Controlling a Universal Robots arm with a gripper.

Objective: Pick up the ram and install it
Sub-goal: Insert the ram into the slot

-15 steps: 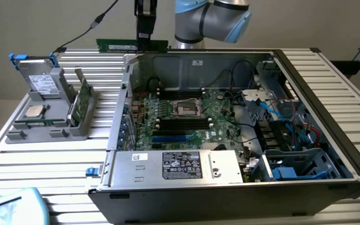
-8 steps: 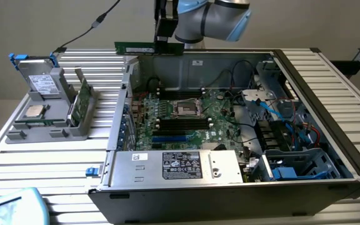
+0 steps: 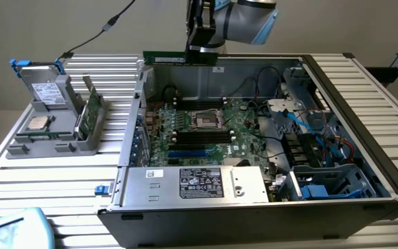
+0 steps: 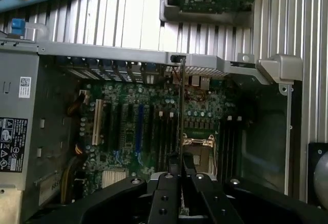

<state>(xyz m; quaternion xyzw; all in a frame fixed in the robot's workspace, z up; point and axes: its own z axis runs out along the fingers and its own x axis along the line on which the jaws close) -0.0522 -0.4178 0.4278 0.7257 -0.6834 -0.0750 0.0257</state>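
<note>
The ram (image 3: 174,58) is a long thin green stick held level in the air above the far wall of the open computer case (image 3: 365,104). My gripper (image 3: 200,52) is shut on it near its middle, a little toward the exterior view's right. In the wrist view the ram (image 4: 182,106) shows edge-on as a thin line running out from between my fingers (image 4: 169,183), over the motherboard (image 4: 128,126). Black memory slots (image 3: 200,136) lie beside the CPU socket (image 3: 204,120), well below the stick.
A grey parts holder (image 3: 54,129) at the exterior view's left carries a drive, a chip and an upright green circuit board (image 3: 90,106). The power supply (image 3: 192,184) fills the case's near side. Cables and a drive cage (image 3: 323,171) crowd the right side.
</note>
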